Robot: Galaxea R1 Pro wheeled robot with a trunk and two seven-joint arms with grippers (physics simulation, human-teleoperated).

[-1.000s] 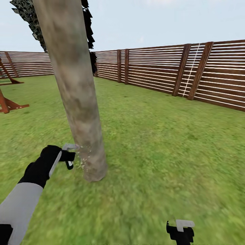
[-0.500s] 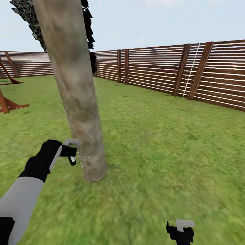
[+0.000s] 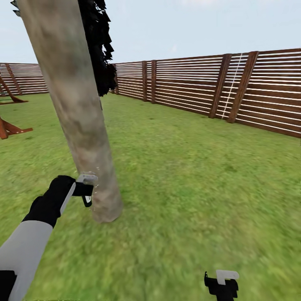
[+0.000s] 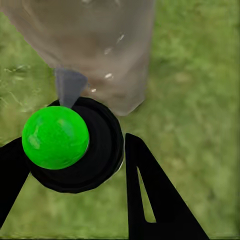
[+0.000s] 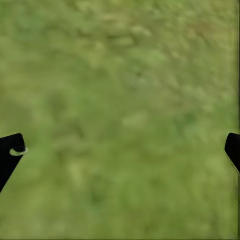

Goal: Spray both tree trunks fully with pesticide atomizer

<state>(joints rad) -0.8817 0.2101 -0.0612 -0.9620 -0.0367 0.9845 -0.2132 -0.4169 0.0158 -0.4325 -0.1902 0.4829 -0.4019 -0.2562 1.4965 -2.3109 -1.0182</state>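
Low on the thick, pale grey-brown tree trunk (image 3: 79, 125), close to the green grass lawn (image 3: 188, 175), my left gripper (image 3: 85, 190) holds the small spray bottle with the black top and grey nozzle (image 3: 86, 184). The jaws pinch the bottle from both sides. In the left wrist view I look down on its round black top with a bright green ball (image 4: 55, 137), and its grey nozzle points at the bark. A few tiny white drops (image 4: 107, 62) hang in front of the trunk, so I think I am spraying this tree now.

My right gripper (image 3: 221, 283) hangs low over the grass, well apart from the tree. Its jaws are spread wide with nothing in them.

I can see no clear coat on the bark, so I cannot tell how much is done. Next, I think I must aim the nozzle higher up the trunk and go round its other sides, staying close. Then the second tree needs the same. A brown slatted wooden fence (image 3: 200, 88) stands far behind.
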